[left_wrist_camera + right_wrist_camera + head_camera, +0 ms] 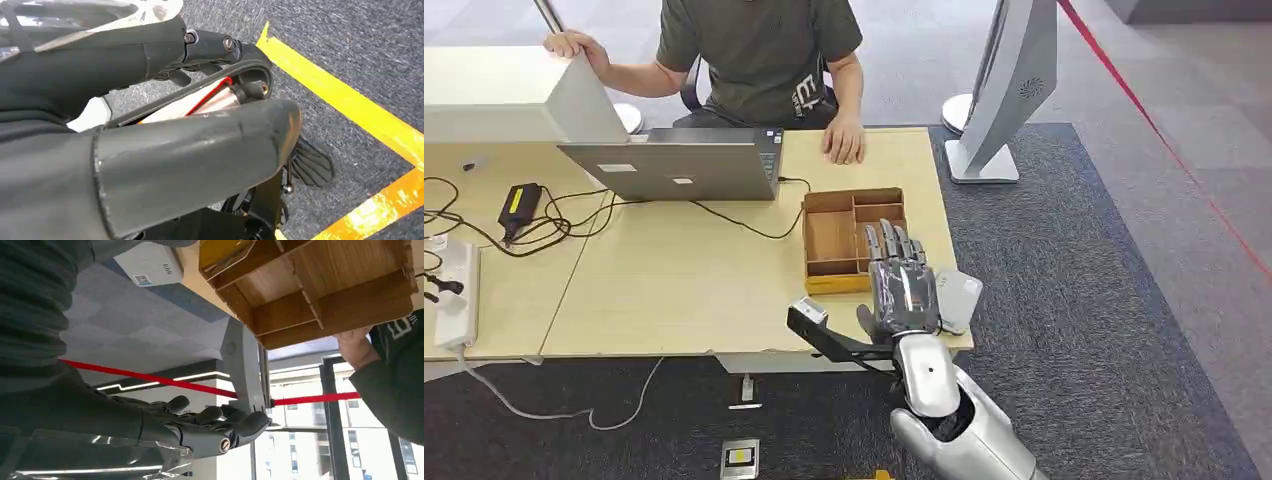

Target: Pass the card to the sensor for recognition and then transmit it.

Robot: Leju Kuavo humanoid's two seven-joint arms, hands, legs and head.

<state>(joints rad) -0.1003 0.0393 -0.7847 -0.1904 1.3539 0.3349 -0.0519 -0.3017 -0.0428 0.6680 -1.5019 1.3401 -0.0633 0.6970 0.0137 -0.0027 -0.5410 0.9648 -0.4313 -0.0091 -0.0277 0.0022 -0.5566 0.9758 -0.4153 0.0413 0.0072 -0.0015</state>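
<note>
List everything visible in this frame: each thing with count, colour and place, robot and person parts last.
Table: one, light wood, centre.
Wooden tray: one, brown, divided, near the table's right edge.
Sensor box: one, white-grey, table's front right corner.
Laptop: one, grey, in front of the person.
Power strip: one, white, table's left end.
Black adapter: one, left side, with cables.
Red tape: one line across the floor, right.
Person: one, dark shirt, seated behind the table.
Right hand: silver, fingers extended above the tray's front edge.

The head view looks down from high onto the pale wooden table [674,290]. The right wrist view sits close behind the hand, turned upside down, and shares the brown wooden compartment tray [834,235] [320,295]. The left wrist view faces the grey carpet floor [350,45].
</note>
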